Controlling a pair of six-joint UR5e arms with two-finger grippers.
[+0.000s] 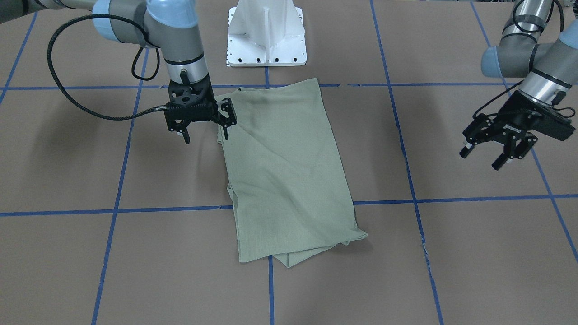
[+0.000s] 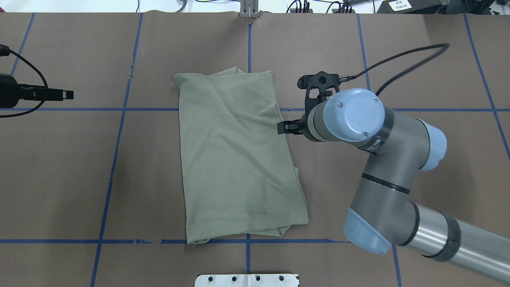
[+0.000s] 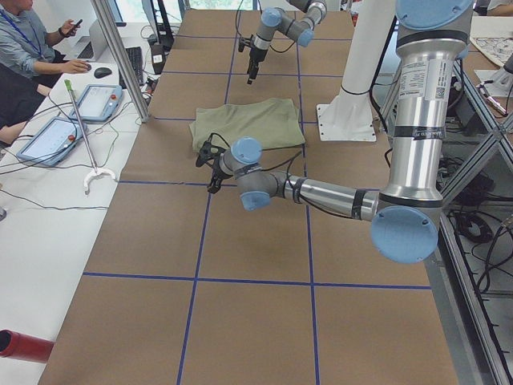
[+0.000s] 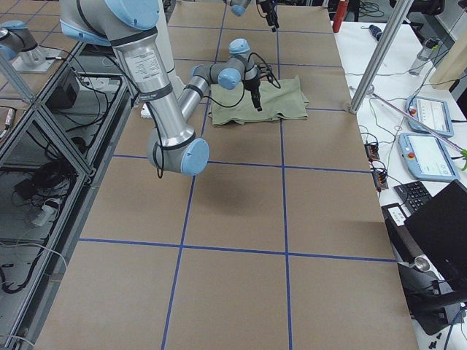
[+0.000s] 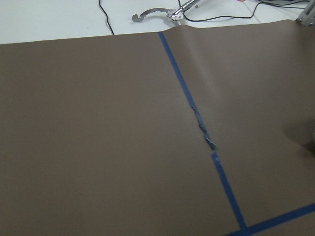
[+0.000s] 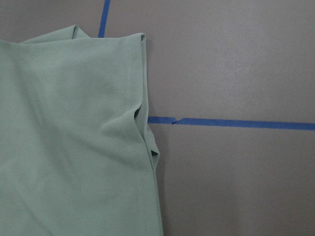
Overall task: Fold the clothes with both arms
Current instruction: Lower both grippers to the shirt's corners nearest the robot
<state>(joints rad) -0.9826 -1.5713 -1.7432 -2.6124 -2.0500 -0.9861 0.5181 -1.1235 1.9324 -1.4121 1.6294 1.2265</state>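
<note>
The pale sage-green shirt (image 1: 284,171) lies folded into a long rectangle in the middle of the brown table, with doubled layers at its far end; it also shows from overhead (image 2: 235,159) and in the right wrist view (image 6: 64,147). My right gripper (image 1: 206,135) is open and empty, pointing down at the shirt's long edge near the robot end, with one finger over the cloth edge. From overhead the right gripper (image 2: 287,127) is mostly hidden under its arm. My left gripper (image 1: 481,159) is open and empty, well off to the side over bare table. The left wrist view shows mostly table.
The white pedestal (image 1: 266,36) stands just behind the shirt. Blue tape lines (image 1: 271,289) cross the brown table. A side table with tablets (image 3: 48,136) and seated operators runs along the far edge. A metal hook tool (image 5: 152,12) lies beyond the table.
</note>
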